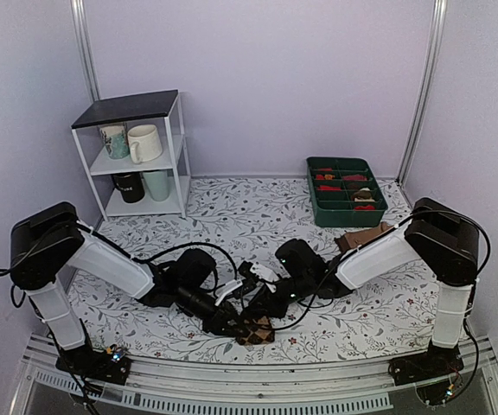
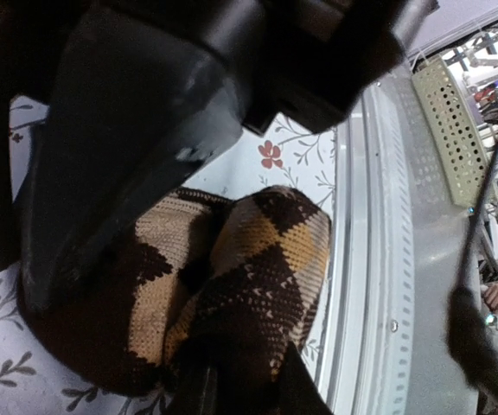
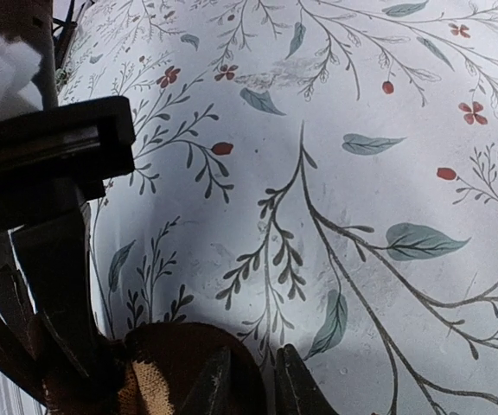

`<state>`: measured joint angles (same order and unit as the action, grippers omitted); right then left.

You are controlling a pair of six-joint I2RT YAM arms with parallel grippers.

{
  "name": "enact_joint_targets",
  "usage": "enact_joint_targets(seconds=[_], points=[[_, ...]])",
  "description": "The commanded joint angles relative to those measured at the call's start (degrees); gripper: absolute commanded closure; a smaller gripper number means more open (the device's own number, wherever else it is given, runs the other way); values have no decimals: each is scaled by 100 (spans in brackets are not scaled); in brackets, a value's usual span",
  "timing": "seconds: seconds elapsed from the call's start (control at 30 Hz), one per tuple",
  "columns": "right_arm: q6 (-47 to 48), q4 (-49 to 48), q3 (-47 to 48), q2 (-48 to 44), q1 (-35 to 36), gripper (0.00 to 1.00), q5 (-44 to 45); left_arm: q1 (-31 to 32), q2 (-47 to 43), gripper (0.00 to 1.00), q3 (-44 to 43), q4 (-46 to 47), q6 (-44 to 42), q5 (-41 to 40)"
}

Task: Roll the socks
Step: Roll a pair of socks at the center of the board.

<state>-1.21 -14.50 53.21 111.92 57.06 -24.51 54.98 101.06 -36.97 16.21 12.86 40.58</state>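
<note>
Surface (image 1: 232, 207) under a floral cloth fills the scene, with a metal rail (image 1: 232, 380) along its near edge. Both arms reach inward across it: the left arm (image 1: 102, 259) from the near left corner, the right arm (image 1: 379, 255) from the near right, and they meet low at the front centre.

At the back left stands a white shelf (image 1: 132, 156) with a dark top. A green tray (image 1: 350, 220) with compartments sits at the back right, well apart from the arms.

The socks (image 1: 254, 329) lie in a bunched, partly rolled lump at the front centre, near the rail. In the left wrist view their brown and tan diamonds (image 2: 258, 259) bulge up just beside the rail (image 2: 387, 259).

The left hand (image 1: 227, 322) comes at the lump from the left. Its broad dark fingers (image 2: 128, 173) stand close together, clamped on the socks' left part.

The right hand (image 1: 259, 315) meets the lump from the right. In its own view the fingers (image 3: 296, 385) stand nearly together, and the socks (image 3: 175, 359) touch the left one. I cannot tell whether any fabric is caught between them.

Mugs (image 1: 143, 143) stand on the shelf, and small red bundles (image 1: 328, 188) lie in the tray.
</note>
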Motion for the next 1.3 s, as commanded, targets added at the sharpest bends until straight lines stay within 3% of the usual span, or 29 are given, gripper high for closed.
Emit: enact_joint_targets(seconds=[0.0,0.1,0.4,0.5,0.67,0.9,1.27], points=[[58,238,-4,275,-42,84,207,120,441,92,-58,-944,-295,-449],[-19,32,-283,-47,-76,82,290,120,547,92,63,-747,-87,-424],[-168,-638,-1399,-1977,-416,49,957,110,549,92,389,-513,172,-419],[-11,-692,-1756,-2623,-438,47,906,112,576,93,354,-529,172,-419],[416,-1077,-2380,-3286,-159,44,-27,111,644,93,240,-611,139,-386],[1147,-1170,-2436,-2730,818,39,238,110,691,93,147,-750,53,-366],[1778,-1035,-1962,-1869,1222,39,956,94,705,93,162,-734,43,-358]])
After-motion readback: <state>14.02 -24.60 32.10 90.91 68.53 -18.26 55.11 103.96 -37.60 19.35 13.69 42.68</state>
